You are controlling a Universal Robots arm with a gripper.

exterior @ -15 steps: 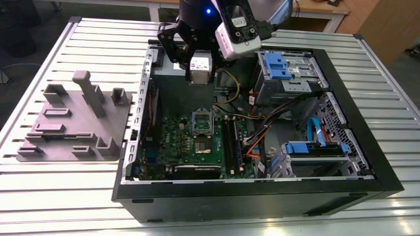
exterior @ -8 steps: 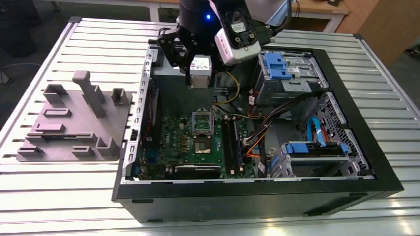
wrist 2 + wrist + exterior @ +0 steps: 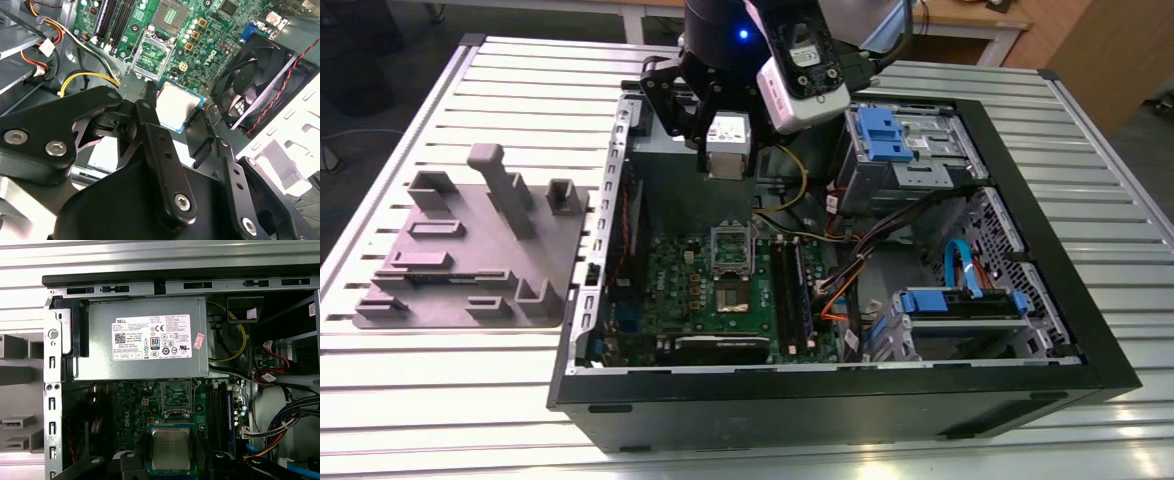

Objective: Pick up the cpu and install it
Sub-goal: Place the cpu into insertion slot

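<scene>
While my jaws pinch the cpu [image 3: 170,449] by two opposite edges, my gripper [image 3: 176,114] is closed only as far as the chip's width allows, with a black finger [image 3: 150,120] pressed against each side. It is a small flat square, silvery on top with a thin greenish rim, and it touches nothing but me. Below it, well apart, lies the green motherboard [image 3: 131,407], its grey socket frame [image 3: 176,399] just past the chip. Room there is narrow. The black fan [image 3: 255,85] stands on one side of the socket and the memory slots [image 3: 220,407] on the other. The big grey box [image 3: 145,337] with a white label closes the far side, with yellow cables [image 3: 243,332] beside it. In the exterior view I hang over the far part of the open computer case [image 3: 854,410]. It sits on the slatted table [image 3: 480,90], and a grey fixture tray [image 3: 467,250] lies toward the table's edge on the exterior view's left.
</scene>
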